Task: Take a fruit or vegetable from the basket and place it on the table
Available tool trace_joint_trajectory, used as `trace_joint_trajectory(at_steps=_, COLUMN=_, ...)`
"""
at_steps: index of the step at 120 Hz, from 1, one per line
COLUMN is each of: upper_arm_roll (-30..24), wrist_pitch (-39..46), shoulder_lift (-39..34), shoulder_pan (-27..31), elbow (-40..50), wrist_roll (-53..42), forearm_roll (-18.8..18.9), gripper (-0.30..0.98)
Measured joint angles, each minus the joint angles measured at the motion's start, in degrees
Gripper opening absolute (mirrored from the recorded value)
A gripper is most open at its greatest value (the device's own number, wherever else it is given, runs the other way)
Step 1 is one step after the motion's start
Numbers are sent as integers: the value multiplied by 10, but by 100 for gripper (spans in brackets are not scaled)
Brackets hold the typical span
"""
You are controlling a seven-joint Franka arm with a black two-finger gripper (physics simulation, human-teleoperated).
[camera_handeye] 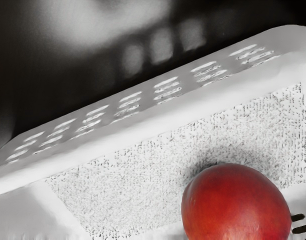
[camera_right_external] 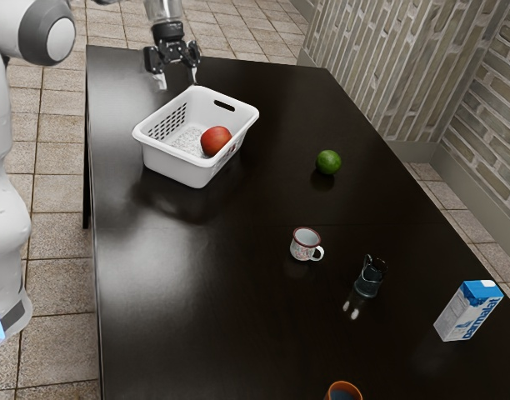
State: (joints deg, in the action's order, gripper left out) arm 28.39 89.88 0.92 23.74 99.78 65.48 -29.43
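Orange-rimmed cup (camera_right_external: 344, 385) at exterior view's near edge. Far left, hand pointing down, gripper (camera_right_external: 177, 77) wide open, holding nothing, near slotted white basket (camera_right_external: 173, 167). Smooth, rounded red fruit (camera_right_external: 216, 141) inside, on speckled basket floor. Table (camera_right_external: 197, 292) dark, glossy.

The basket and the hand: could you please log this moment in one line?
hand: open, empty | basket: holds red fruit | table: green fruit, mug, milk carton
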Motion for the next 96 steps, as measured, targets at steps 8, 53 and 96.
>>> trace_joint_trajectory(at_steps=8, upper_arm_roll=0, wrist_pitch=20, shoulder_lift=-11, shoulder_pan=-25, elbow=1, wrist_roll=36, forearm_roll=-9, gripper=69)
trace_joint_trajectory(at_steps=53, upper_arm_roll=53, wrist_pitch=110, shoulder_lift=-160, shoulder_pan=-286, elbow=97, wrist_roll=232, forearm_roll=111, gripper=69)
trace_joint_trajectory(at_steps=96, upper_arm_roll=65, wrist_pitch=127, shoulder_lift=-221, shoulder_pan=-294, elbow=180, wrist_roll=389, forearm_roll=160, gripper=68)
